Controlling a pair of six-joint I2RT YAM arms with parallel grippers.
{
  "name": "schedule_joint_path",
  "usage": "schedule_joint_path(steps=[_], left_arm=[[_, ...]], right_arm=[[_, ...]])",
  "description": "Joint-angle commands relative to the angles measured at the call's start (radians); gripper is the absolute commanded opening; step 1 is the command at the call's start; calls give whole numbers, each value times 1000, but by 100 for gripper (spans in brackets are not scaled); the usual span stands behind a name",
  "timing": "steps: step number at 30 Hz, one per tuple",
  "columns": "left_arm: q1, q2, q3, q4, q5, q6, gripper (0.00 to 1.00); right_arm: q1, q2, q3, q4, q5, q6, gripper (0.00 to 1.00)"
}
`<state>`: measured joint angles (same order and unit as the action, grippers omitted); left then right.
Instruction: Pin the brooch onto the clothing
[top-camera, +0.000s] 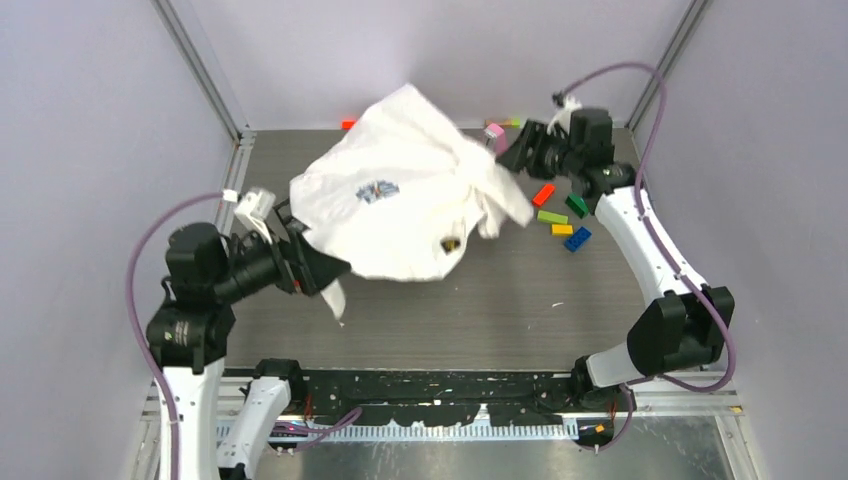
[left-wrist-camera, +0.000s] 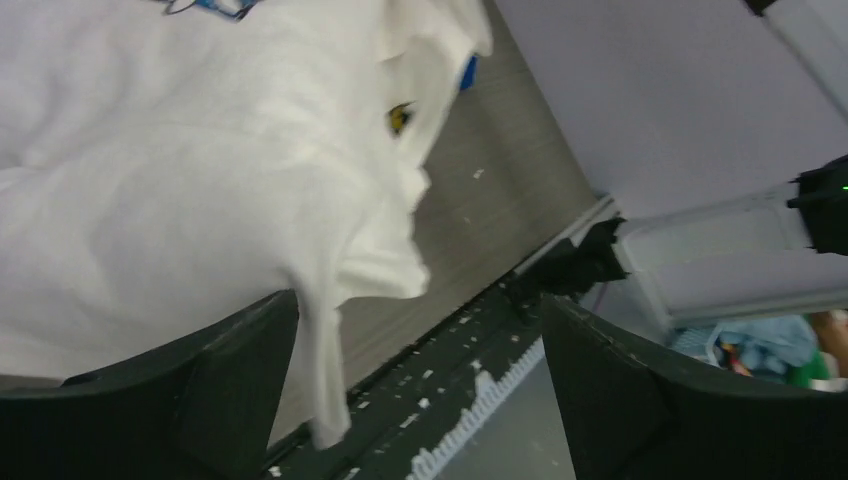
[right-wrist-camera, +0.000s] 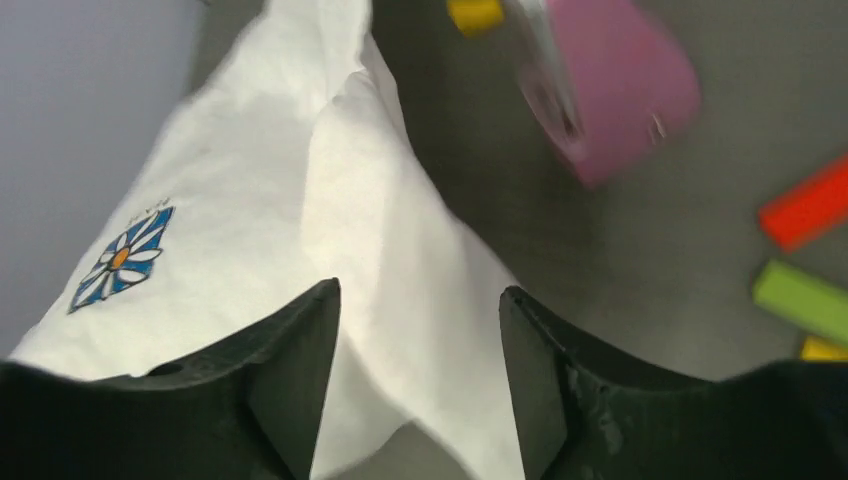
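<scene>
The left tool (left-wrist-camera: 418, 305) stands with its jaws wide apart and grips nothing. A loose flap of the white T-shirt (top-camera: 410, 200) hangs down just beside one of its fingers (left-wrist-camera: 230, 380). The right tool (right-wrist-camera: 420, 295) has its jaws parted to a middling gap. A fold of the shirt lies in that gap, and it seems to be lying there unpinched, though the wrist view is too blurred to be sure whether the cloth touches either finger.

The T-shirt is spread out in the air between the two tools, above the grey tabletop (top-camera: 480, 300). Its blue-and-white daisy print (top-camera: 377, 191) faces up. The brooch (top-camera: 452, 243), a small dark and gold spot, sits on the cloth near the shirt's front edge.

Beside the right tool is a pink object (top-camera: 494, 131). Red, green, yellow and blue blocks (top-camera: 562, 229) lie scattered on the tabletop just in front of that tool.
</scene>
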<state>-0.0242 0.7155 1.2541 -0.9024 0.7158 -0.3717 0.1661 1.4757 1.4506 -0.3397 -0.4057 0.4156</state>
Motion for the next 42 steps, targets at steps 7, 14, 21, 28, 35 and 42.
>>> schedule_joint_path(steps=[7,14,21,28,35,42], left_arm=[[-14,-108,-229,35,222,-78,100],[-16,-8,-293,71,49,-62,100],[-156,71,-376,232,-124,-135,100],[-552,198,-483,462,-439,-213,99],[-821,401,-517,694,-619,-229,94],[-1008,644,-400,790,-769,-194,89]], right_arm=[[-19,-212,-239,-207,390,-98,92],[-19,-245,-352,-226,383,-5,90],[-19,-198,-514,-138,373,69,80],[-19,-121,-560,-34,372,112,80],[-19,19,-521,32,391,118,74],[-19,143,-471,65,401,126,69]])
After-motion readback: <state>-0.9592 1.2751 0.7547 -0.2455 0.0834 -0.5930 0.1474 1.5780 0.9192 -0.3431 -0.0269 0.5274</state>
